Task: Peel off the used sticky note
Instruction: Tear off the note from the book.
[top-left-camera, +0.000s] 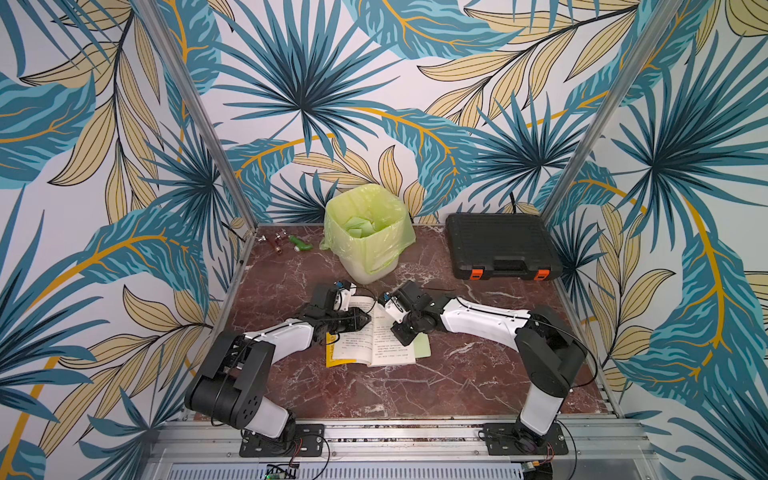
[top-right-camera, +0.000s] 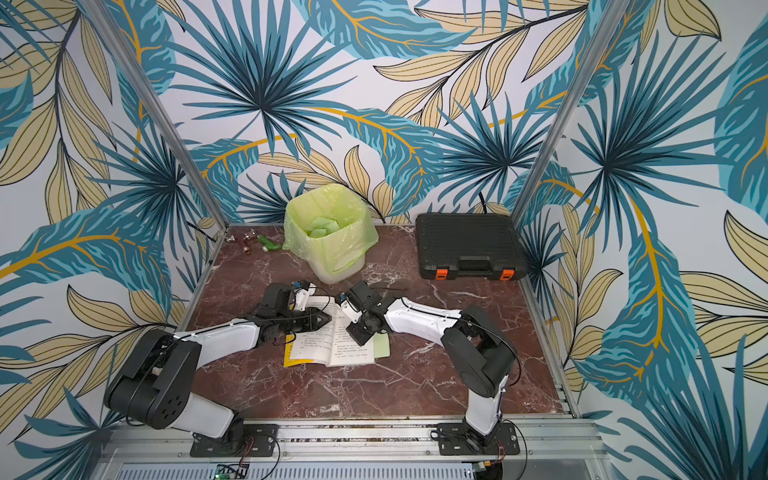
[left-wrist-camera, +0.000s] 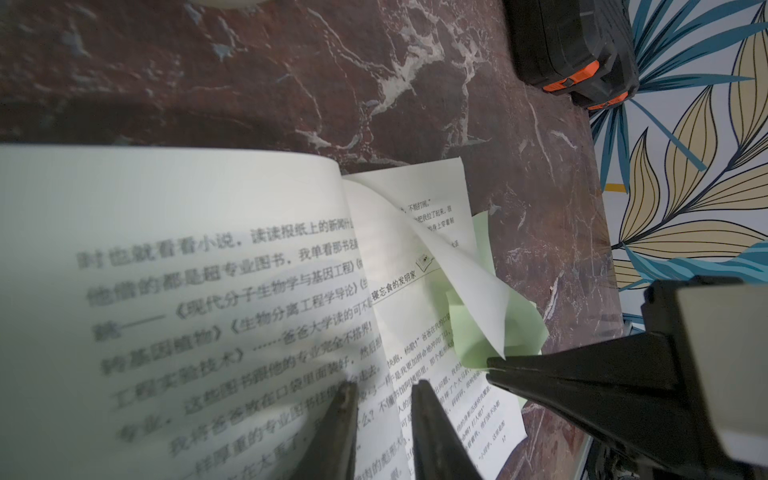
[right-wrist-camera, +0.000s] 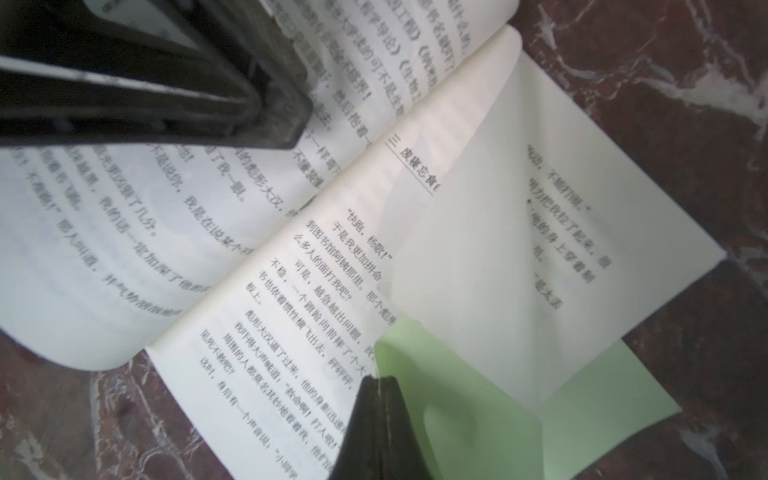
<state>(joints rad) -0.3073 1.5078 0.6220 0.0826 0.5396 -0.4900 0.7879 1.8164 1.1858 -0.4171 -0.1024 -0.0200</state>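
red-brown marble desk (top-left-camera: 415, 395): we see it carrying everything; both arms reach in from its 6 o'clock edge.
black plastic tool case (top-left-camera: 498, 245): closed and flat, at the desk's 1 o'clock.
white bin with pale green liner (top-left-camera: 368, 237): upright at 12 o'clock, pale green paper pieces inside.
open yellow-covered paperback book (top-left-camera: 390, 349): mid-desk, printed pages up, one right-hand page curled upward.
left gripper (left-wrist-camera: 384, 390): jaws slightly parted, tips at the left page beside the gutter.
right gripper (right-wrist-camera: 379, 380): clenched, grasping the note's edge.
pale green square sticky note (right-wrist-camera: 490, 415): at the book's 3 o'clock edge, the pinched part raised.
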